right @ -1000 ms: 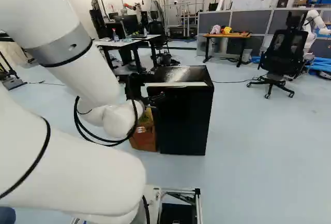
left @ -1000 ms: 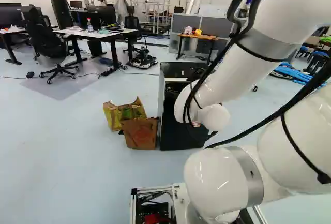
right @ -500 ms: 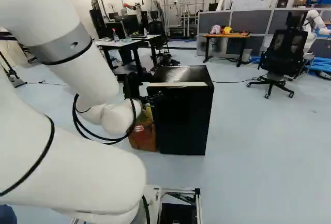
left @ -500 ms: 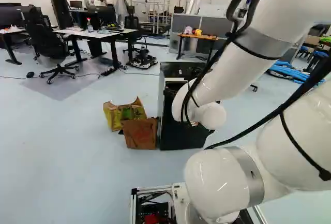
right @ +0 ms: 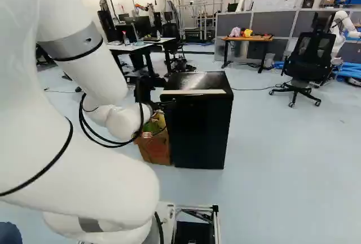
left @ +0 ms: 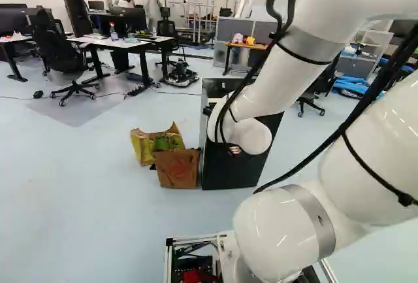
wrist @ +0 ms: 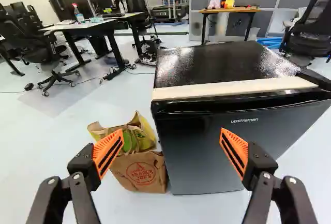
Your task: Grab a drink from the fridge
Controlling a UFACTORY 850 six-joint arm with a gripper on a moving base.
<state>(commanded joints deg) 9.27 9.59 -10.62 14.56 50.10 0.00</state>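
In the right base view my gripper [right: 162, 105] shows only partly, beyond the white wrist and beside the black fridge's upper edge. The wrist view shows the gripper [wrist: 171, 132] open, its orange-padded fingers wide apart with nothing gripped. Ahead of it stands the fridge [wrist: 199, 154], its dark front door closed and a pale strip along the front of its top. One finger overlaps the door in that view; the other overlaps the bags. The fridge [right: 198, 131] also stands upright in the right base view. No drink is visible, and the fridge's inside is hidden.
A brown paper bag [wrist: 140, 173] stands close beside the fridge, with a yellow-green bag [wrist: 138, 135] behind it. Farther off are a white desk [left: 117, 43], a wooden table [right: 246, 38] and an office chair [right: 307, 58]. Another robot [right: 343, 25] stands at the far right.
The arm's wrist has shifted left in both base views, uncovering more of the fridge in the left base view. The base, fridge and bags have stayed put.
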